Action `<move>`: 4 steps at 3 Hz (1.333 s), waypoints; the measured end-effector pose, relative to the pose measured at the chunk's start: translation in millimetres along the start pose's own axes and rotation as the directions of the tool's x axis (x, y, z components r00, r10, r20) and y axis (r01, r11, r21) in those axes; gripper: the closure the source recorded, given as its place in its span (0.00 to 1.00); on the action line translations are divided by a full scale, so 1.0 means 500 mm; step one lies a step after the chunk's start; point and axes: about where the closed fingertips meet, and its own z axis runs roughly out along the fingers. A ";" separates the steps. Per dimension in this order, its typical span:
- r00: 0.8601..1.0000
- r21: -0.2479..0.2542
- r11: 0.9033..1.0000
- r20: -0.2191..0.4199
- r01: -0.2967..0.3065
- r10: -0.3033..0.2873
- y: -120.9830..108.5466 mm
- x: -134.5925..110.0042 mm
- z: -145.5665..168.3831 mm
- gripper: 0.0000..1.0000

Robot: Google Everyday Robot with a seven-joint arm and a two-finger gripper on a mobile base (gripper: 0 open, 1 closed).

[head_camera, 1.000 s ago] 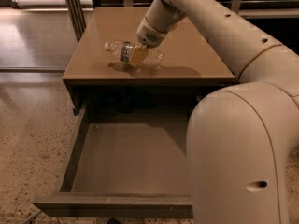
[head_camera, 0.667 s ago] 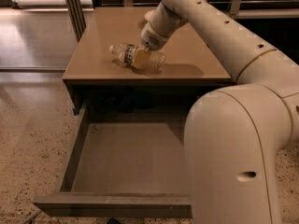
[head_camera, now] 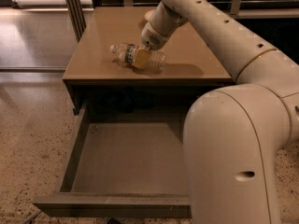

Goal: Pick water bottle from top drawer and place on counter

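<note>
The water bottle lies on its side on the tan counter, cap end pointing left, near the counter's front middle. My gripper comes down from the upper right, its yellowish fingers opening around the bottle's labelled middle. The bottle seems to rest on the counter surface. The top drawer is pulled out wide below the counter, and its flat bottom shows nothing inside.
My arm's large pale body fills the right foreground and covers the drawer's right side. Speckled terrazzo floor lies to the left. Dark vertical posts stand behind the counter's left corner.
The gripper and the bottle have shifted slightly right and toward the counter's front edge, and the bottle sits lower on the counter.
</note>
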 end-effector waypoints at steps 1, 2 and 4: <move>1.000 0.000 1.000 0.000 0.000 0.000 0.000 0.000 0.000 0.27; 1.000 0.000 1.000 0.000 0.000 0.000 0.000 0.000 0.000 0.03; 1.000 0.000 1.000 0.000 0.000 0.000 0.000 0.000 0.000 0.00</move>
